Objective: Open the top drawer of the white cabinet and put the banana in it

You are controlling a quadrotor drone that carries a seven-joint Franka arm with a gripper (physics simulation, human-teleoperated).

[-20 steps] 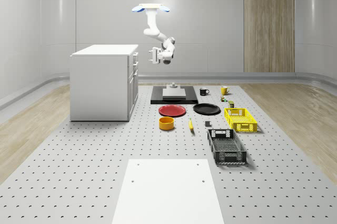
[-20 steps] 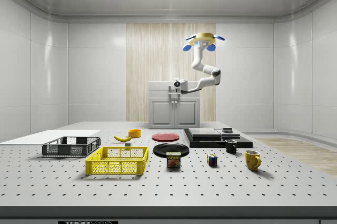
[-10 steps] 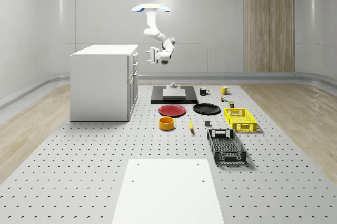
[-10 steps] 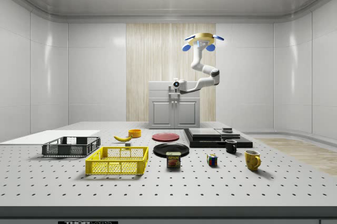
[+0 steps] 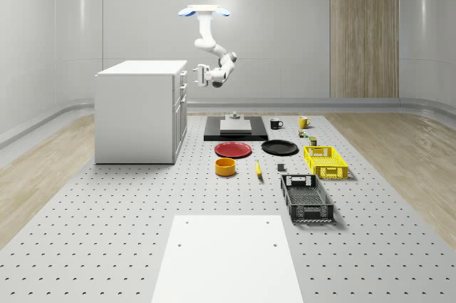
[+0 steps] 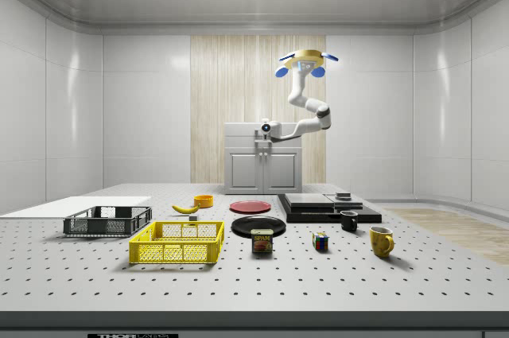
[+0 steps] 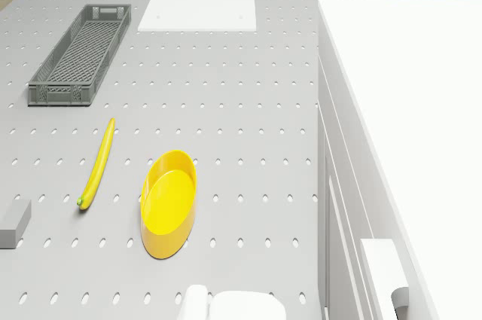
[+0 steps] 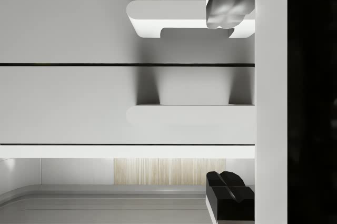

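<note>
From the whole-scene view's left, the white cabinet (image 5: 141, 110) stands on the perforated surface (image 5: 107, 232), its drawer fronts facing the view's right and all shut. Just off the top drawer (image 5: 183, 77) hangs the gripper (image 5: 199, 75), level with that drawer's front and pointed at it, close but with a sliver of gap that I can make out. In the wrist view the two fingertips (image 8: 230, 5) stand well apart, one pale near the upper handle (image 8: 174, 23) and one dark far down the frame, so the gripper is spread wide and holds nothing.

The arm (image 5: 210, 43) bends up from the gripper to the drone (image 5: 204, 11), which hovers high in the air, a little to the right of the cabinet's front and above the gripper.

Farther right and far below the gripper, the banana (image 5: 258, 169) lies flat on the surface, well apart from the gripper. An orange bowl (image 5: 225, 167) sits just beside it on the cabinet side, with a red plate (image 5: 233, 149) behind. A dark crate (image 5: 306, 198) lies to the banana's right.
</note>
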